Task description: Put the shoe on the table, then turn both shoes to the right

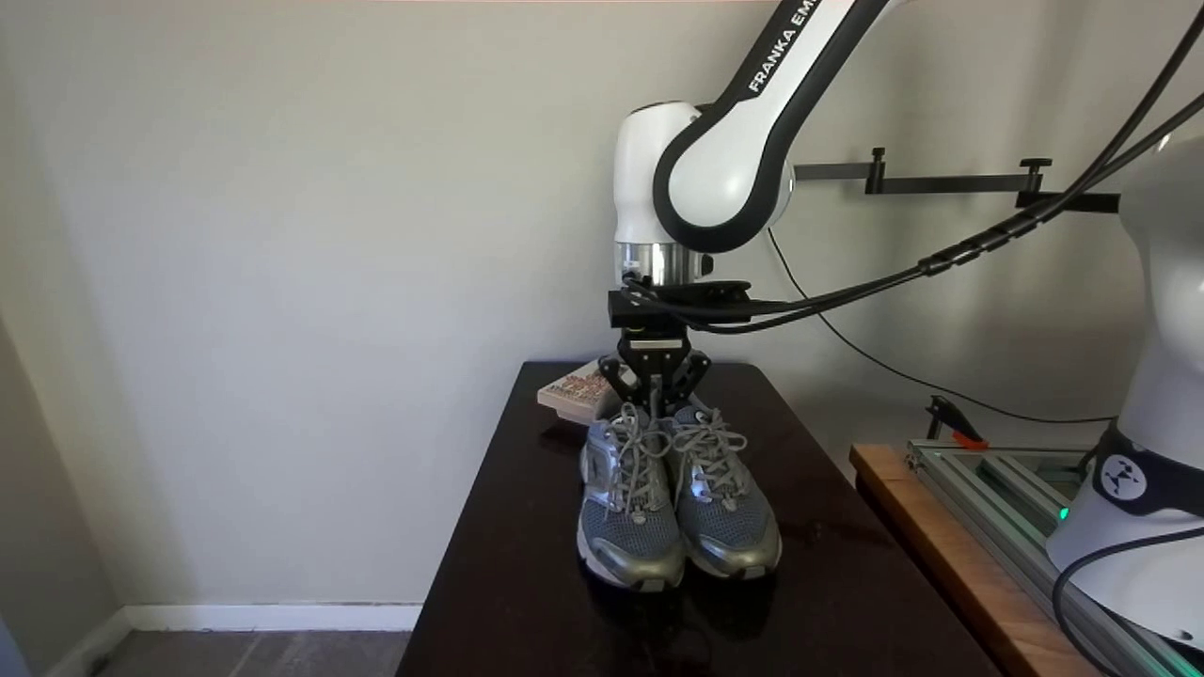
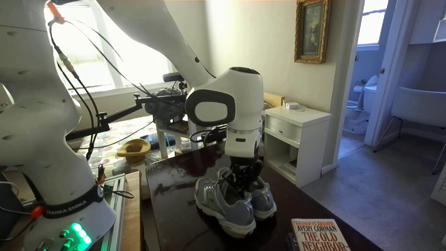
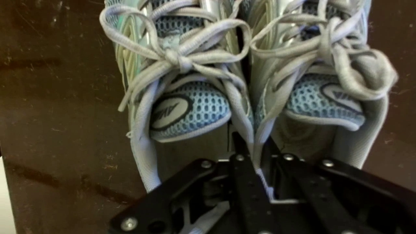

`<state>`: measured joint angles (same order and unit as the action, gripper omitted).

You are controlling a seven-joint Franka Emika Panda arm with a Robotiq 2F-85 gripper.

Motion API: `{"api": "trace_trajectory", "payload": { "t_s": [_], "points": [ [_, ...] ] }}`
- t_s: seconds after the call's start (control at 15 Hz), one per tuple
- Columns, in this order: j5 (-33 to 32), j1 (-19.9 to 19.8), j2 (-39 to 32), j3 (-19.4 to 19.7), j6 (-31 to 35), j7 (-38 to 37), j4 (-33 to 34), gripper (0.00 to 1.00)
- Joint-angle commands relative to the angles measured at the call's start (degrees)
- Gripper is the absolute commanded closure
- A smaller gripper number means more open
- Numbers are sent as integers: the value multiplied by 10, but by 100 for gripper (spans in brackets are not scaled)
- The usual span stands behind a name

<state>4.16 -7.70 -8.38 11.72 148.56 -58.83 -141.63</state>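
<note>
Two grey-blue laced shoes stand side by side, apparently resting on the dark table (image 1: pixel 508 574). In an exterior view, one shoe (image 1: pixel 632 512) is beside the other shoe (image 1: pixel 726 508), toes toward that camera. Heels face the camera in an exterior view, with the shoe nearer the base (image 2: pixel 224 209) and the farther shoe (image 2: pixel 263 200). In the wrist view, the left shoe (image 3: pixel 191 107) and right shoe (image 3: pixel 325 94) touch along their inner collars. My gripper (image 3: pixel 255 146) has one finger inside each shoe opening, shut on the two adjoining collar walls. The gripper also shows in both exterior views (image 1: pixel 656 400) (image 2: pixel 243 186).
A paperback book (image 1: pixel 574 390) lies on the table behind the shoes' heels; it also shows in an exterior view (image 2: pixel 320 235). The wooden bench (image 1: pixel 950 545) with the robot base (image 1: pixel 1129 527) stands beside the table. A white nightstand (image 2: pixel 312 139) stands beyond the table.
</note>
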Motion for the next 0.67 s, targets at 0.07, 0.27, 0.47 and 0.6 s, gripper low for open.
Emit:
{"api": "trace_trajectory", "payload": {
  "t_s": [0.07, 0.27, 0.47, 0.6],
  "points": [
    [-18, 10, 21, 13, 21, -54, -25, 96],
    [-19, 9, 19, 15, 19, -65, -24, 96],
    [-16, 7, 23, 13, 17, -55, -25, 60],
    [-18, 7, 30, 13, 18, -51, -28, 47]
  ]
}}
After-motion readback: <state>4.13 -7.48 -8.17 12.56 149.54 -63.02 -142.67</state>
